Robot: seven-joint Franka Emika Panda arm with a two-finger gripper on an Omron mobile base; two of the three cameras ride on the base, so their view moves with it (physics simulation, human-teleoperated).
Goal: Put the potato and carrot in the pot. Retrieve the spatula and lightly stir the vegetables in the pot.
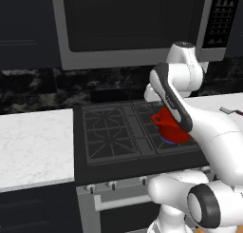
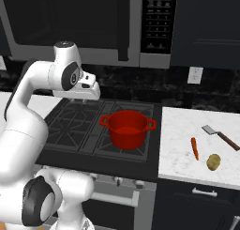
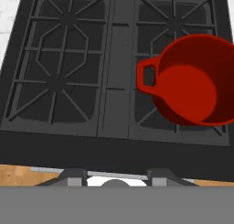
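The red pot (image 2: 127, 128) stands empty on the stove's right front burner, also seen as the pot (image 3: 192, 81) and, partly behind my arm, the pot (image 1: 165, 119). On the white counter to its right lie the orange carrot (image 2: 194, 148), the beige potato (image 2: 213, 162) and the spatula (image 2: 220, 135) with its grey blade toward the stove. My gripper (image 2: 84, 100) hangs above the stove between the left and right burners, to the left of the pot and well apart from it. Its fingertips stand apart in the hand view, gripper (image 3: 116, 178), with nothing between them.
The black stove (image 1: 114, 132) has raised grates. A white marble counter (image 1: 33, 146) lies to its left and another counter (image 2: 183, 126) to its right. A microwave (image 1: 133, 27) hangs low over the stove. My own arm crosses in front of the pot in the left base view.
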